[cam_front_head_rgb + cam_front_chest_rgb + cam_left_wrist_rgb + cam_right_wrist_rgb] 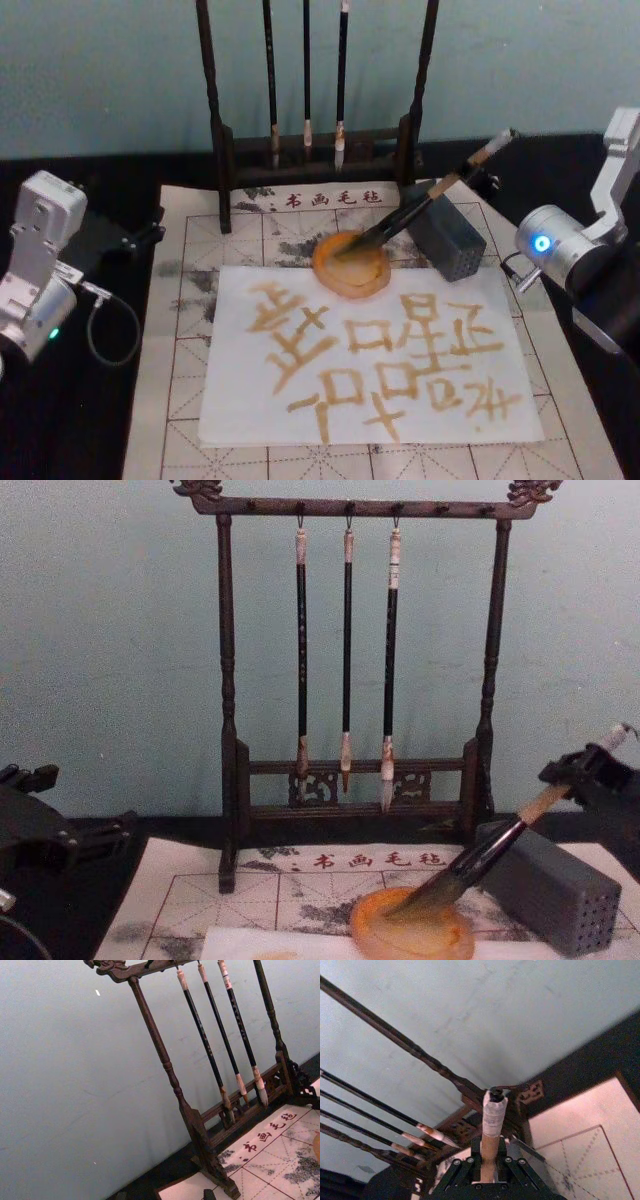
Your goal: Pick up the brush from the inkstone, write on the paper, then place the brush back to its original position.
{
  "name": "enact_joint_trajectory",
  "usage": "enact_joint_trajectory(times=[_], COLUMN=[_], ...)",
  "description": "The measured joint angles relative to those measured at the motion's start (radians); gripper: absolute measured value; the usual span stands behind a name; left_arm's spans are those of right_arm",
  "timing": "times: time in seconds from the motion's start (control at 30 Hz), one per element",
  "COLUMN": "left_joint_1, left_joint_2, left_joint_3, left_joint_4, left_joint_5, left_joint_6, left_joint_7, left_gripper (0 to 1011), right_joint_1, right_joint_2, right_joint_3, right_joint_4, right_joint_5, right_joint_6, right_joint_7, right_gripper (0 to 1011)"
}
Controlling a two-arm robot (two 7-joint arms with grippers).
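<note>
Evidently the right hand [590, 768] pinched the brush [480, 858] near its wrapped end, its tip resting in the inkstone [445, 940], handle across the grey block [545, 890]; the left hand [70, 830] sat at the worktop's left.

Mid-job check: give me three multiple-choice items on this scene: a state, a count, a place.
1. The paper is: A blank; B rolled up; C covered in tan characters.
2. Thin brushes hanging on the rack: A two; B three; C five.
3. The brush tip rests: A on the paper; B in the inkstone; C on the rack.
Key: 1 C, strokes fill the sheet. 2 B, three hang side by side. 3 B, the dark tip lies in the orange dish while the right end effector grips the handle; the left end effector sits idle at the left.
</note>
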Motion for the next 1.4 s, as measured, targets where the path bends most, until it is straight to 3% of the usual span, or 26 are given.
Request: enact_joint_trajectory(times=[0.23, 0.47, 0.8, 0.93, 1.1, 1.4], left_joint_1=[0.000, 0.000, 0.000, 0.000, 0.000, 0.000], left_joint_2=[0.000, 0.000, 0.000, 0.000, 0.000, 0.000], left_joint_3=[0.000, 0.000, 0.000, 0.000, 0.000, 0.000], left_joint_4=[0.000, 0.000, 0.000, 0.000, 0.000, 0.000], left_joint_5=[0.000, 0.000, 0.000, 0.000, 0.000, 0.000], left_joint_6=[0.000, 0.000, 0.000, 0.000, 0.000, 0.000], left_joint_7=[0.000, 0.000, 0.000, 0.000, 0.000, 0.000], left_gripper=[1001, 1001, 1001, 1001, 1001, 1001], right_joint_1=[-0.012, -0.031, -0.063, -0.068, -0.067, -0.068], right_joint_2=[0.030, 0.066, 0.112, 0.130, 0.150, 0.182], right_joint_3=[-0.019, -0.047, -0.069, -0.084, -0.103, -0.122], right_joint_4=[-0.041, -0.085, -0.157, -0.173, -0.186, -0.213], right_joint_5=[0.000, -0.027, -0.132, -0.209, -0.290, -0.394], right_joint_6=[-0.033, -0.083, -0.182, -0.229, -0.258, -0.293], right_joint_7=[0.039, 0.091, 0.176, 0.210, 0.237, 0.287], right_gripper=[199, 198, 199, 199, 198, 198])
